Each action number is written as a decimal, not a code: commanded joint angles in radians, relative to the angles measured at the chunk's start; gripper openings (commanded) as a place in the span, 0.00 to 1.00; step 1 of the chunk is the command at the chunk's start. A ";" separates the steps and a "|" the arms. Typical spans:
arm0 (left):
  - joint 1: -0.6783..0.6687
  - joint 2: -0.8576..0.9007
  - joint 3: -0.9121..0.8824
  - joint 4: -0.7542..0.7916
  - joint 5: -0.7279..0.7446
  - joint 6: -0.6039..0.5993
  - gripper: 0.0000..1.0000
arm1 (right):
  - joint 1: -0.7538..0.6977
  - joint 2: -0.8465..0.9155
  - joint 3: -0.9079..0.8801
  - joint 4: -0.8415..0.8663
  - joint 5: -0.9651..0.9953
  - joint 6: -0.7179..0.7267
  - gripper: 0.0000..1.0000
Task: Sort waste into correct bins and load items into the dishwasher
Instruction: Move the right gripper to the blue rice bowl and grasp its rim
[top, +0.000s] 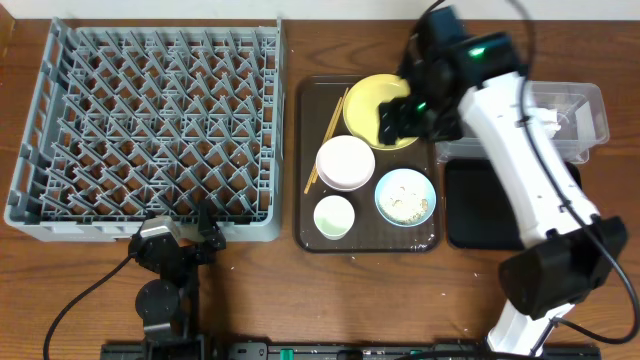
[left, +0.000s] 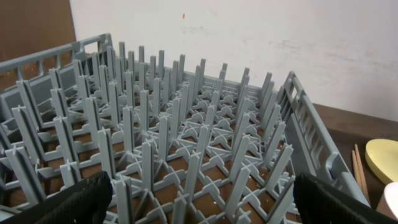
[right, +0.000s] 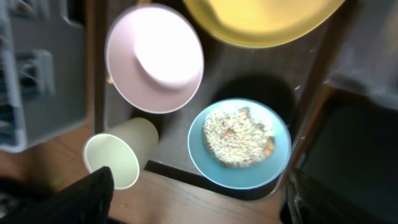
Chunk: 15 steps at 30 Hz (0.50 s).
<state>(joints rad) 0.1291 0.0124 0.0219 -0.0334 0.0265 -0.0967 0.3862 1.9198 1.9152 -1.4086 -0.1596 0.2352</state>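
The grey dish rack (top: 150, 120) stands at the left and fills the left wrist view (left: 186, 143). A yellow plate (top: 368, 105), white bowl (top: 345, 162), small cup (top: 334, 217), chopsticks (top: 325, 140) and a light-blue bowl (top: 384, 186) holding rice scraps (top: 407, 200) sit on the brown serving tray (top: 318, 100). My right gripper (top: 405, 115) hovers open and empty over the plate; its view shows the blue bowl (right: 273, 168), rice (right: 236, 134), cup (right: 115, 155) and white bowl (right: 155, 59) below the fingers (right: 199, 199). My left gripper (top: 175, 240) is open at the rack's front edge (left: 199, 205). A white wrapper shows in the clear tub.
A clear tub (top: 575, 110) stands at the far right, partly behind my right arm. A black tray (top: 480, 205) lies just in front of it, right of the serving tray. Bare wooden table runs along the front edge.
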 joint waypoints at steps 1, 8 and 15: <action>0.003 -0.001 -0.018 -0.037 -0.012 0.013 0.94 | 0.053 0.011 -0.086 0.030 0.115 0.102 0.81; 0.003 -0.001 -0.018 -0.037 -0.012 0.013 0.94 | 0.117 0.011 -0.300 0.201 0.114 0.154 0.57; 0.003 -0.001 -0.018 -0.037 -0.012 0.013 0.94 | 0.145 0.011 -0.472 0.375 0.115 0.151 0.45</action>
<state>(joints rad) 0.1291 0.0124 0.0219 -0.0334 0.0265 -0.0967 0.5159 1.9236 1.4826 -1.0561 -0.0586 0.3748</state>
